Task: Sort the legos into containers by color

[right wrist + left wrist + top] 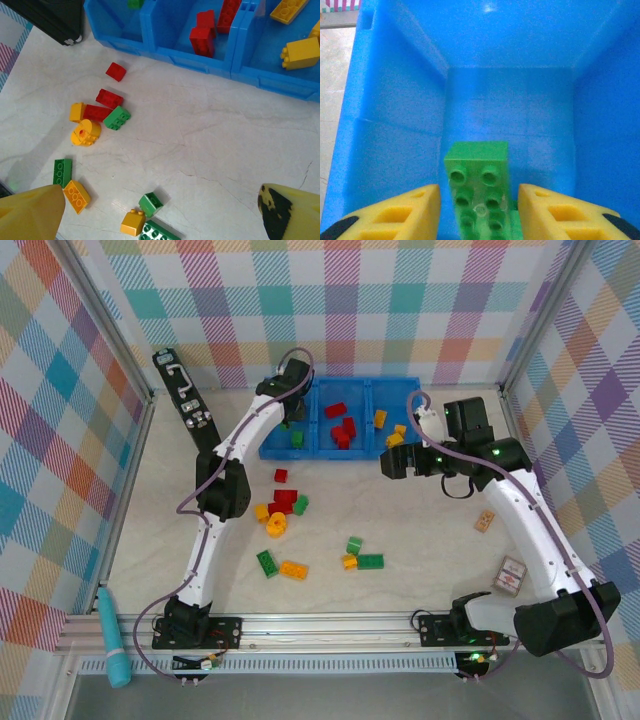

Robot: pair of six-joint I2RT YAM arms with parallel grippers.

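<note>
Top external view shows us the blue tray (320,452) far across the table (430,540). Our left gripper (479,187) hangs in its left compartment, fingers just parting to let go of a green brick (476,160) between them. Our right gripper (161,200) gapes wide above loose legos (109,97).

Blue tray (190,62), 3 compartments: green lego (477,195) L, reds (343,428) mid, yellows (380,418) R; loose mixed legos (285,502) in front.

I note on left arm (248,428) and right arm (515,515): white link shells, black joint housings, mauve cables looped outside, small green lights. The left tool (479,210) fingers (405,215): yellow wedges with cut-outs; right tool (161,200) yellow, black-smudged.
</note>
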